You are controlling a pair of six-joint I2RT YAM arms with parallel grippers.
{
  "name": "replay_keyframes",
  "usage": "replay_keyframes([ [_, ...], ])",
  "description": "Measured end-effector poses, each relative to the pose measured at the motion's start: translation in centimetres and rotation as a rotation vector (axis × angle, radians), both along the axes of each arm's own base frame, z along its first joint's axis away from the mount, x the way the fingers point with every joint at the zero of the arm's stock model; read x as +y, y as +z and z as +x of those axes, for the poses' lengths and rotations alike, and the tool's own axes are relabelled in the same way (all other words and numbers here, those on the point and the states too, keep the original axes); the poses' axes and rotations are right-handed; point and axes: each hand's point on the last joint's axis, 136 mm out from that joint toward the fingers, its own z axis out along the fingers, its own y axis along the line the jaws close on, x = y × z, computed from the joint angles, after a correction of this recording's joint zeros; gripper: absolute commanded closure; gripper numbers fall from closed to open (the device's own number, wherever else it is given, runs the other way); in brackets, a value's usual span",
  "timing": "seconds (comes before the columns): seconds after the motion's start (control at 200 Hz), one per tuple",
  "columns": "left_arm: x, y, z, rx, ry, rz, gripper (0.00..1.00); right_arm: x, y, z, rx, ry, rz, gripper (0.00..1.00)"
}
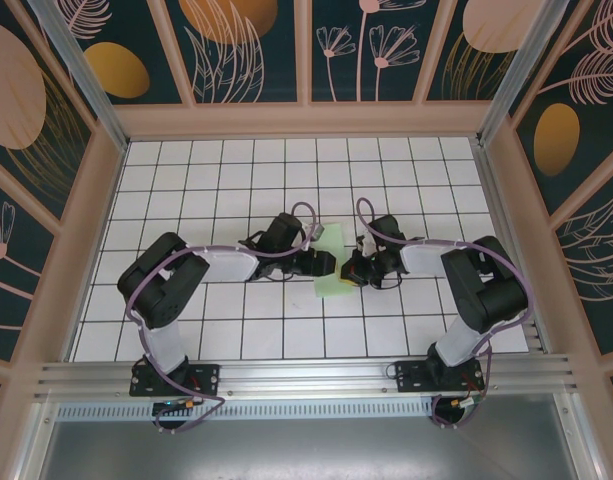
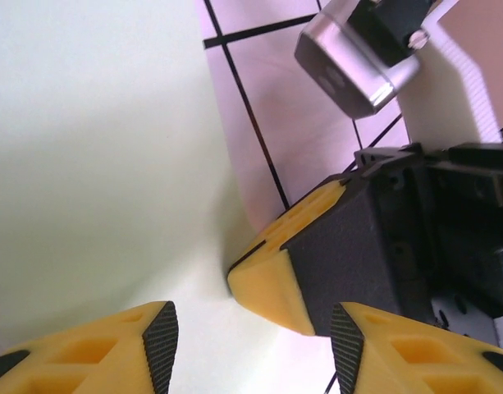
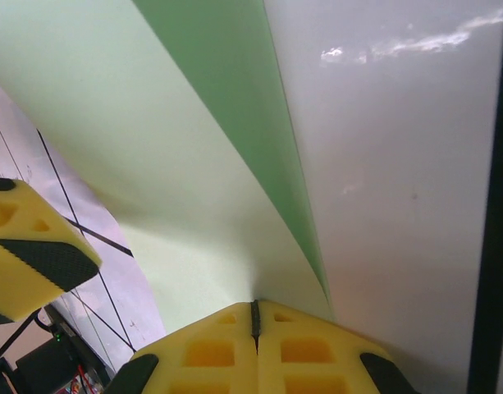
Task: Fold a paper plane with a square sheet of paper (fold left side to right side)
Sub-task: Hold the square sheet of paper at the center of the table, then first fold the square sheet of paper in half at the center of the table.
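While the square sheet of paper (image 1: 333, 247) sat mid-table between the two arms, part of it raised off the grid-tiled table (image 1: 236, 170), the entry stood thus: left gripper (image 2: 251, 349), fingers spread, empty, set over the sheet's edge; right gripper (image 3: 255, 328), fingers pressed together, tip bearing on the paper, though whether it nipped a layer I could not tell. Step in hand, by my reckoning: the left-over-right fold, flap not yet flat. Next move called for carrying the free edge squarely onto its opposite, then pressing a crease along the fold.
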Motion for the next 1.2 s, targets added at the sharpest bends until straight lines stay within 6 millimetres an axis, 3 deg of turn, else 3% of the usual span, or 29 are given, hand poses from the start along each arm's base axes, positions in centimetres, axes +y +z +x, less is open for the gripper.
replay_keyframes([
  [0.19,-0.6,-0.1,0.7,-0.005,0.001,-0.005,0.46,0.1,0.0,0.1,-0.011,0.014,-0.002,1.0],
  [0.43,-0.5,-2.1,1.2,0.01,0.018,0.034,0.46,0.2,0.0,0.2,-0.013,0.023,-0.007,1.0],
  [0.691,-0.4,-2.0,2.1,-0.014,0.039,0.046,0.44,0.2,-0.1,0.2,-0.025,0.037,-0.023,1.0],
  [0.956,0.8,-2.2,5.9,-0.067,0.125,0.097,0.41,0.2,-0.1,0.2,-0.026,0.038,-0.027,1.0],
  [1.196,0.1,-2.4,8.2,-0.097,0.138,0.159,0.41,0.3,-0.1,0.2,-0.029,0.039,-0.031,1.0],
])
